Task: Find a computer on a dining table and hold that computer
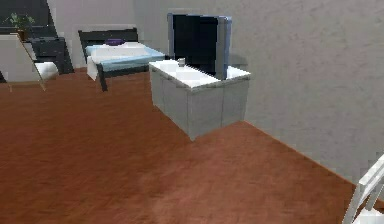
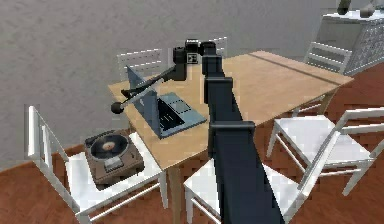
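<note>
The computer is found, so the grasp is the step in hand. The computer (image 2: 165,105) sits open near the table's (image 2: 262,85) corner, and the arm (image 2: 225,125) reaches across it, with the gripper (image 2: 122,100) at the screen. Whether the fingers (image 2: 146,84) hold anything cannot be told. Next comes a sure hold, then a lift clear.

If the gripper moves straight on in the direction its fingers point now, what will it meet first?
Probably the back of the white chair that carries the record player. The gripper points past the laptop, toward the picture's lower left; depth is uncertain.
</note>
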Robot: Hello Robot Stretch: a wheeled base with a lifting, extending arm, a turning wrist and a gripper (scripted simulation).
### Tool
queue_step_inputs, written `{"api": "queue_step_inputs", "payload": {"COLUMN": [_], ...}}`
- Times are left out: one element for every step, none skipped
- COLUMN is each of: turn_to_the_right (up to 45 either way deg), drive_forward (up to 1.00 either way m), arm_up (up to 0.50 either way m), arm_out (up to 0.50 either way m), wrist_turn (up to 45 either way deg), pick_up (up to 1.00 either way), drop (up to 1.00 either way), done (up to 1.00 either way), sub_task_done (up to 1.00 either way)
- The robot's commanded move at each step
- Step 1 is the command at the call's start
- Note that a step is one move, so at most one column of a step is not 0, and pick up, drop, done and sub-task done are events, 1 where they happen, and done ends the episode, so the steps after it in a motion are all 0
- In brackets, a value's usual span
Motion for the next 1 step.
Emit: {"api": "queue_step_inputs", "payload": {"turn_to_the_right": [0.0], "drive_forward": [0.00], "arm_up": [0.00], "arm_out": [0.00], "wrist_turn": [45.0], "pick_up": [0.00], "drop": [0.00], "done": [0.00], "sub_task_done": [0.00]}}
